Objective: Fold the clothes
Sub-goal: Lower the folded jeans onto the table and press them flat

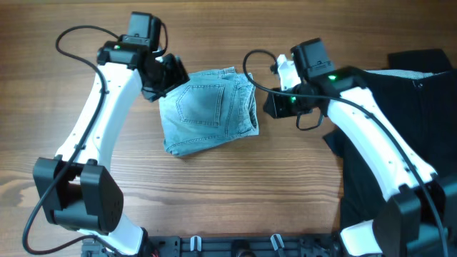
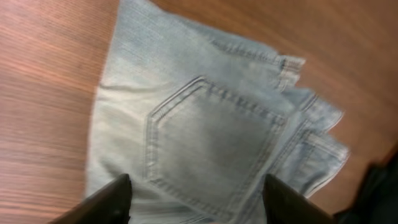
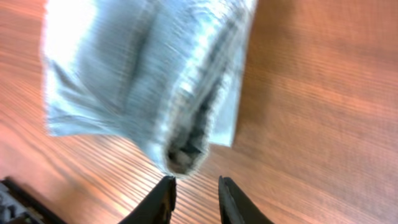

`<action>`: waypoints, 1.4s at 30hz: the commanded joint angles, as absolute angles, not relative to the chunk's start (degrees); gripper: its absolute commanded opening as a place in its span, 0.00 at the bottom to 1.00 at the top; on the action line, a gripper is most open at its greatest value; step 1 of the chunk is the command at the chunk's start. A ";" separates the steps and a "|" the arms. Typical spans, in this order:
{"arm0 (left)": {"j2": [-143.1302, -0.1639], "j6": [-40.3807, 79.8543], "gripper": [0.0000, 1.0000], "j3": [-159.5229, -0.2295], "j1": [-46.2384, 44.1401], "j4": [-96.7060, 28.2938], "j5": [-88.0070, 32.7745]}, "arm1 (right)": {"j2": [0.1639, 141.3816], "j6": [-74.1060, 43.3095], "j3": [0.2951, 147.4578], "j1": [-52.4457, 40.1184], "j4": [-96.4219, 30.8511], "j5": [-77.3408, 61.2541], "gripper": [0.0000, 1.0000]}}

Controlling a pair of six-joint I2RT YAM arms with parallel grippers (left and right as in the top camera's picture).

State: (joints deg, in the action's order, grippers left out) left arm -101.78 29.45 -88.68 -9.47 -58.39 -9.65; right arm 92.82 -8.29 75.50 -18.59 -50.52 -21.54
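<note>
Wood-grain table (image 1: 285,178) fills the overhead view, and the denim shorts (image 1: 208,111) are laid on it just above the middle of the frame, between the two arms. The shorts are seen folded into a compact bundle, with one stitched back pocket (image 1: 202,106) facing up and the layered edges stacked along the bundle's right side. Black garments (image 1: 421,93) are spread over the right part of the frame, well apart from the shorts.

The left gripper (image 1: 166,77) is placed at the upper left corner of the bundle. In the left wrist view its fingers (image 2: 109,202) are set wide apart at the bottom edge, with the denim (image 2: 205,124) lying flat below and beyond them; nothing is clamped between them. The back pocket (image 2: 211,149) is shown in the middle of that view, and the stacked hems are fanned out toward the right.

The right gripper (image 1: 275,106) is positioned just beside the right edge of the bundle. In the right wrist view its fingers (image 3: 158,202) are drawn close together, a narrow gap being left in which only bare wood (image 3: 311,93) is seen. Nothing is held. The folded end of the shorts (image 3: 137,74) is seen just above the fingertips, blurred, with the open fold turned toward the camera.
</note>
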 commanded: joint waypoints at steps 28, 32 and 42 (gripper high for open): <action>-96.97 12.49 0.39 -69.76 -9.08 -60.47 -16.08 | 98.30 -1.69 75.57 -23.07 -46.61 -28.01 0.20; -93.36 16.69 0.40 -69.87 -9.10 -64.05 -15.99 | 105.21 -2.76 74.52 -23.62 -44.88 -27.62 0.11; -93.89 24.49 0.22 -60.84 -9.10 -55.77 -11.70 | 117.56 -11.33 74.54 -23.29 -46.30 -25.10 0.05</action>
State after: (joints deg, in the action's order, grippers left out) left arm -93.69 22.33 -65.36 -9.28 -58.83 -10.11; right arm 116.25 -9.45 75.35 -23.05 -46.19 -26.37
